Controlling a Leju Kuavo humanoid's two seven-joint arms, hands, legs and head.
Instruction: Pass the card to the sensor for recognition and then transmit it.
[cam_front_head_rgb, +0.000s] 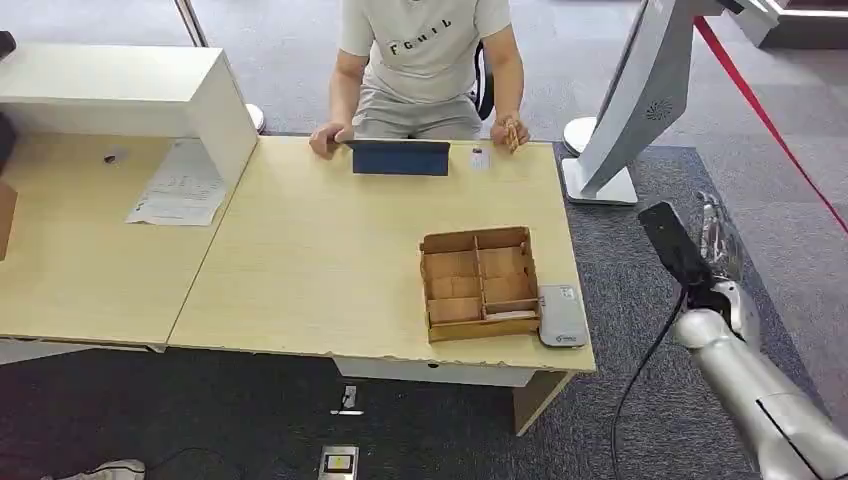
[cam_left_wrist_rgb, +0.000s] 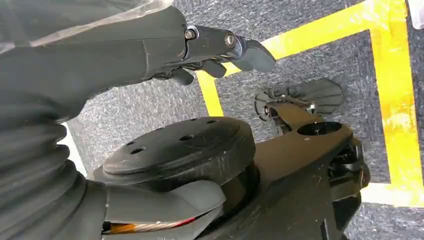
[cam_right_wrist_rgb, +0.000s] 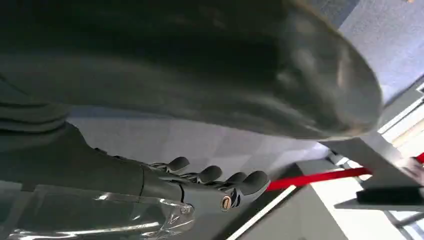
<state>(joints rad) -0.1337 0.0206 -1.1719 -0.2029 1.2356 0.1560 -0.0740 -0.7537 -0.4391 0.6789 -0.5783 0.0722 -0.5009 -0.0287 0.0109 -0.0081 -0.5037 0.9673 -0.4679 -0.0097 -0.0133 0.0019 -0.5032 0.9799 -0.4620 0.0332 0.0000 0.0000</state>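
The right hand (cam_front_head_rgb: 722, 243) is hanging beside the counter (cam_front_head_rgb: 300, 260), fingers apart and empty, ready to reach. The card (cam_front_head_rgb: 510, 315) is lying in the wooden tray (cam_front_head_rgb: 480, 284), just beside the grey sensor (cam_front_head_rgb: 561, 316). The left hand (cam_left_wrist_rgb: 220, 50) is hanging empty, fingers loosely apart, over the floor.

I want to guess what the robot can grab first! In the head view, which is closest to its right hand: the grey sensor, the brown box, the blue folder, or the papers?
From the right hand:
1. Grey sensor, at the table's right front corner.
2. Brown box, just left of the sensor.
3. Blue folder, at the far edge by the person.
4. Papers, far left.
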